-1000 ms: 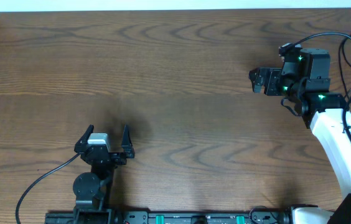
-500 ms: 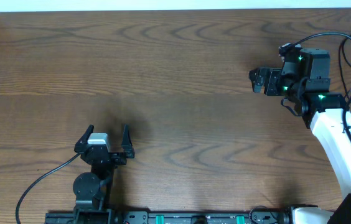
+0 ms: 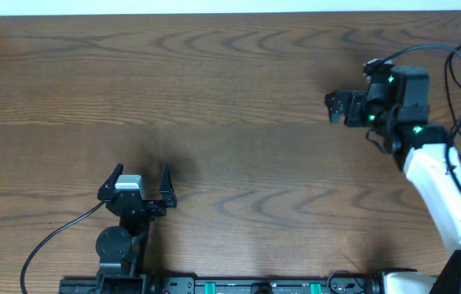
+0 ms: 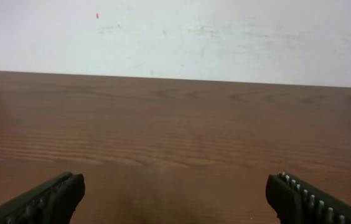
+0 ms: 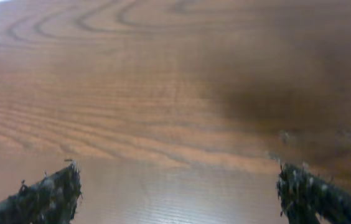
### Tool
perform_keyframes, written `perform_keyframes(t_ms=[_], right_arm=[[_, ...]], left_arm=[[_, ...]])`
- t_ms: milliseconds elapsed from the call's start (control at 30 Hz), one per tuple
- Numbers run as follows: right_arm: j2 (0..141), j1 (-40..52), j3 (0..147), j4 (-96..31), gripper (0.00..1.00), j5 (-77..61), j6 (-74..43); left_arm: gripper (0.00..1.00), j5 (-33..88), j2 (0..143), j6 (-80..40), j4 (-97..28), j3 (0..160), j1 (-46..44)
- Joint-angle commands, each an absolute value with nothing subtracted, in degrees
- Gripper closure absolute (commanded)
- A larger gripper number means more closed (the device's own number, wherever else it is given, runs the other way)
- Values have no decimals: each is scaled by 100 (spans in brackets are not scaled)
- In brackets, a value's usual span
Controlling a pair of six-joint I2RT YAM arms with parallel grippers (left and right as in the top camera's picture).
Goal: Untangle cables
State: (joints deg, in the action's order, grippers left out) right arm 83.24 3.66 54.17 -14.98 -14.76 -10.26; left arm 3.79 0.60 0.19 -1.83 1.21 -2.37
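Overhead view, wooden table (image 3: 239,122), items as seen:

1. Left gripper (image 3: 140,170): near edge, left of centre, pointing to the far side. Fingers wide apart, nothing between them. Left wrist view: left gripper (image 4: 175,202) over bare wood grain, white wall (image 4: 175,37) beyond the far edge.
2. Right gripper (image 3: 330,108): far right, pointing left. Right wrist view: right gripper (image 5: 178,199) with fingers spread, bare table between them.
3. Thick black wire (image 3: 51,241): curves from the left gripper to the near left edge.
4. Cables: looped at the right edge, beside the right arm.
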Motion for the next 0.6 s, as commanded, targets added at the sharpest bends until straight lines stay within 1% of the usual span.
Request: perform_keyframes(t_ms=[0,33,100,167,233,567], right_arm=[[8082,596,4222,-123,1,-1472,-1072],[8053,635,3686,832,1,-1481,-1140],[8044,635,3103,1933,1,-1476,-1295],[8007,633,2703,2718,1,-1470,-1323],[7920,633,2394,3208,1,-1441,-1323],[7107,633,1284,3306,1,-1428,-1326]], left_arm=[[2,537,27,19,-375,23,-255],[2,537,27,19,-377,23,-255],[2,537,27,19,-377,23,-255],[2,537,27,19,-377,23,-255],[2,537,27,19,-375,23,-255],[2,537,27,19,-377,23,-255]])
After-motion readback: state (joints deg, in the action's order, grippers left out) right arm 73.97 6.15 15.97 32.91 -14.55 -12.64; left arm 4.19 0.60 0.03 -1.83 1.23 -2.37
